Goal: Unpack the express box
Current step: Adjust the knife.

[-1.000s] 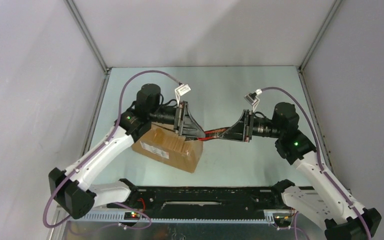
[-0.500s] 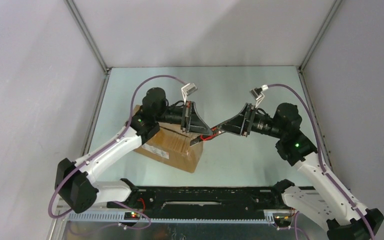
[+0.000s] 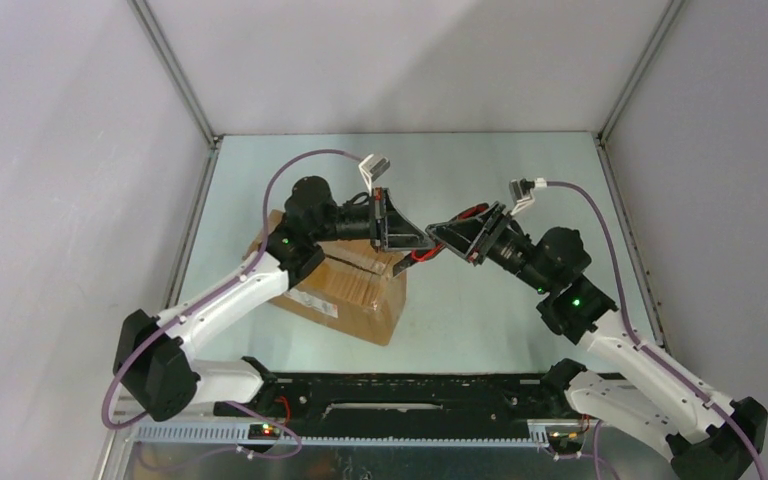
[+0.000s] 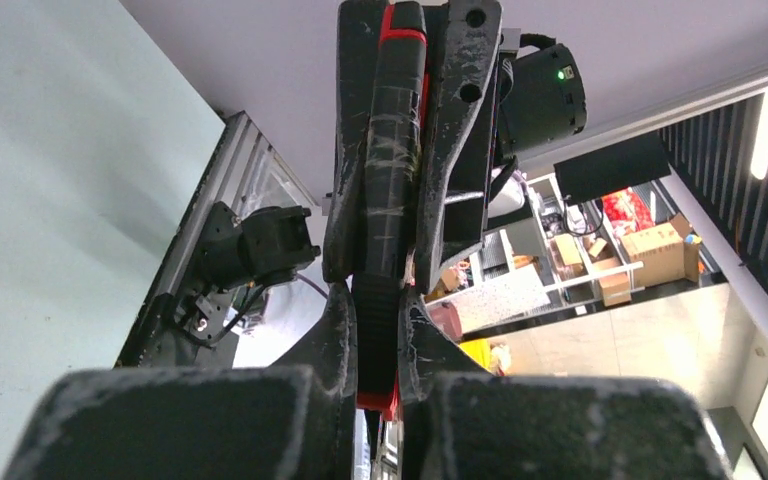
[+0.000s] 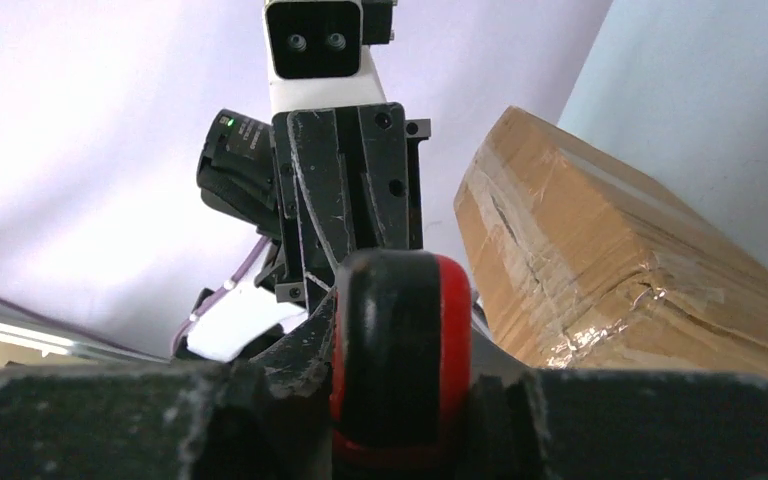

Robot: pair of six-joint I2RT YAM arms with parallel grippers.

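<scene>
Box (image 3: pixel 345 290) lies flat on the table (image 3: pixel 520 180), taped seam up, at 8 o'clock from the claws. Left gripper (image 3: pixel 415 246) and right gripper (image 3: pixel 443 237) meet tip-to-tip above the box's 3 o'clock end, both pinching one red-black tool (image 4: pixel 388 180).
</scene>
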